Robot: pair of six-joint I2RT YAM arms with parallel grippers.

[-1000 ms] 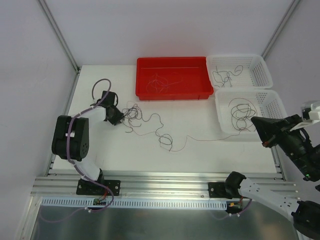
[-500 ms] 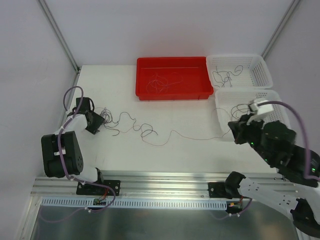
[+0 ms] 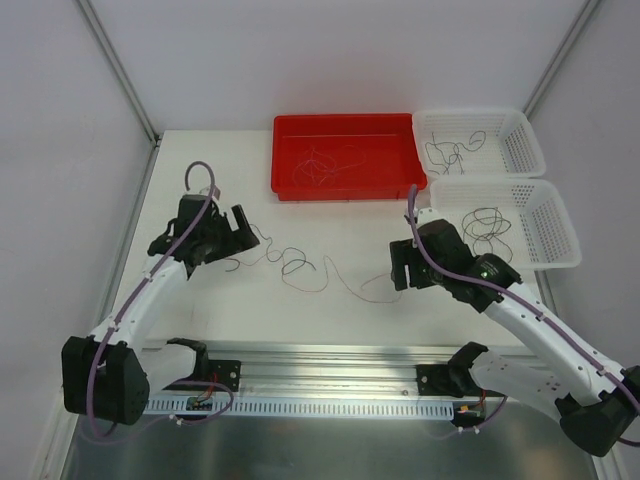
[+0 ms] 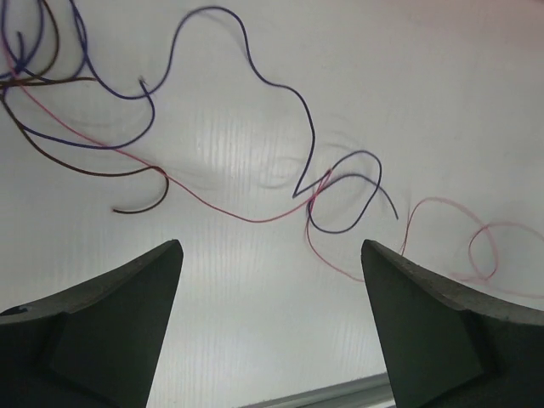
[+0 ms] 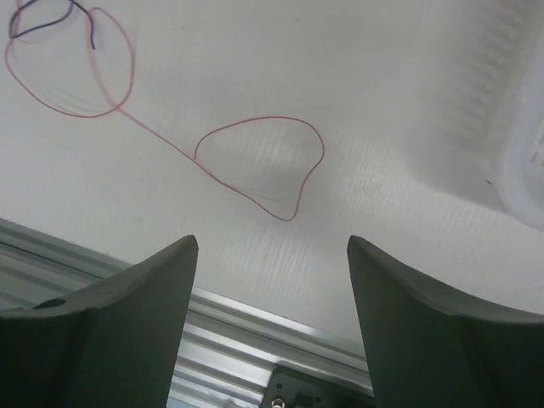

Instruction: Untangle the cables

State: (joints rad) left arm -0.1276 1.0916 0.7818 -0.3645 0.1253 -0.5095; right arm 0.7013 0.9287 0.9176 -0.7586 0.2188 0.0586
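Jaws of the left gripper, front-left of the red tray, stand wide, holding nothing. Loose cables trail across the table before the tray, a few loops crossed. Front-right of it, the right gripper gapes empty too. Strands in the tray and the white baskets to its right suggest part is sorted; this bunch is left to do.

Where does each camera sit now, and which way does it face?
Top external: above, behind the robot, looking down on table, cables, left arm, right arm.
Left wrist: looks down past open left end effector at purple, dark, pink cables.
Right wrist: looks down past open right end effector at pink loop, rail.
Shared: both wrist views show a pink cable.
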